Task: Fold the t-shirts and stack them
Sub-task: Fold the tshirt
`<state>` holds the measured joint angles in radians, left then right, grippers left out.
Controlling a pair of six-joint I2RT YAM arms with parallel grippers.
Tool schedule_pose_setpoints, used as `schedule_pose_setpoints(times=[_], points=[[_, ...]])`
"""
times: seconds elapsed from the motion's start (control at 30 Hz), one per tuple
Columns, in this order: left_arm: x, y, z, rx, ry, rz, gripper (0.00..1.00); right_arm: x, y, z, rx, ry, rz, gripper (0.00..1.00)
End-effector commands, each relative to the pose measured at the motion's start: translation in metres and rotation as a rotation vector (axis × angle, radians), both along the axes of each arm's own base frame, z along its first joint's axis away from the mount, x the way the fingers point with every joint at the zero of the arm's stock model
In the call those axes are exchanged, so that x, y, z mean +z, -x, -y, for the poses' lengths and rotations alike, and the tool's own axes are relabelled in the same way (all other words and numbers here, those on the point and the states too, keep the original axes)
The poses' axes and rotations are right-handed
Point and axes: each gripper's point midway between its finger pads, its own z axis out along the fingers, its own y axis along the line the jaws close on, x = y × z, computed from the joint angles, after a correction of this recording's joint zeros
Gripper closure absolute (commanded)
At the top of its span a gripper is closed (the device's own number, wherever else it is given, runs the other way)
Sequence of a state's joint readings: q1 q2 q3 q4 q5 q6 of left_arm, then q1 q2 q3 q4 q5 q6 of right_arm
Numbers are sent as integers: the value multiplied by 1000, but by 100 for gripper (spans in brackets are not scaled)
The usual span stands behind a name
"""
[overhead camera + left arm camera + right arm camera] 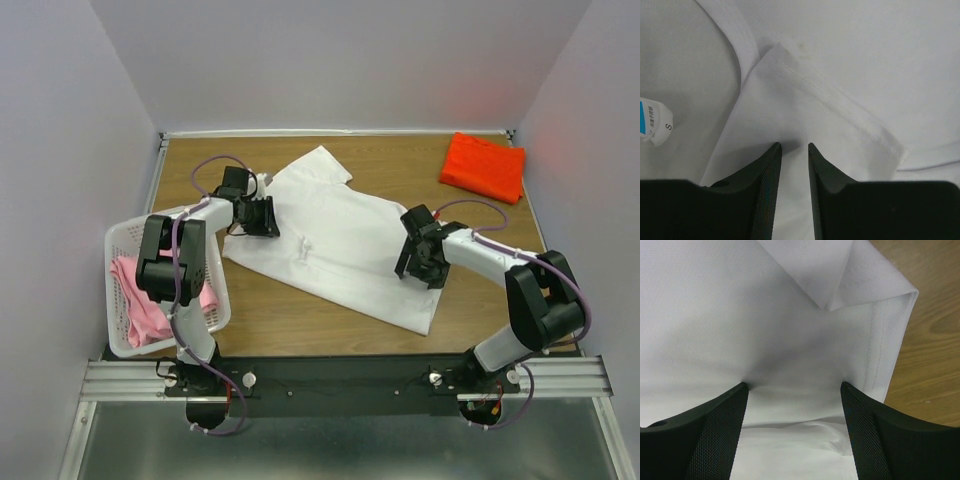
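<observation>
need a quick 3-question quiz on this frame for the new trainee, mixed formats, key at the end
1. True or false: the orange-red t-shirt lies folded at the far right corner of the table, apart from the white t-shirt.
2. Where is the pink t-shirt? A) on the orange-red t-shirt B) in the basket C) under the white t-shirt
3. Which has its jaws wider apart, the left gripper or the right gripper?
Key: 1 true; 2 B; 3 the right gripper.
</observation>
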<state>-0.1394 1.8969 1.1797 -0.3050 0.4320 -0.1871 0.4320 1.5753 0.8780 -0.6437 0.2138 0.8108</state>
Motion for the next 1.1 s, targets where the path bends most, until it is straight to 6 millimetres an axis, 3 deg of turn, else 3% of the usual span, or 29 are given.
schedule_pose_setpoints(times=[0.0,0.17,0.3,0.43,0.53,0.57,0.67,0.77,0.87,0.9,1.07], points=[[-31,53,-25,29,-115,-150,63,-15,52,12,-22,13,-171,19],[-26,68,-24,17,-101,-165,63,-9,65,18,-26,22,-183,19],[-4,60,-18,15,-63,-124,63,2,57,18,-35,25,-144,19],[42,20,-9,28,-26,-20,63,32,23,16,-51,43,-27,19],[64,-3,-5,37,-6,37,63,44,5,22,-76,68,17,18],[77,-20,-2,39,2,80,63,47,-2,26,-81,74,27,18],[92,-49,3,42,22,134,63,55,-24,40,-98,98,55,18],[104,-77,13,40,47,186,63,61,-52,62,-134,94,93,21],[112,-99,27,22,58,229,63,60,-75,71,-140,58,127,24],[113,-104,31,17,57,240,63,59,-80,81,-162,52,131,25],[107,-130,62,-24,61,268,63,48,-98,89,-177,6,126,33]])
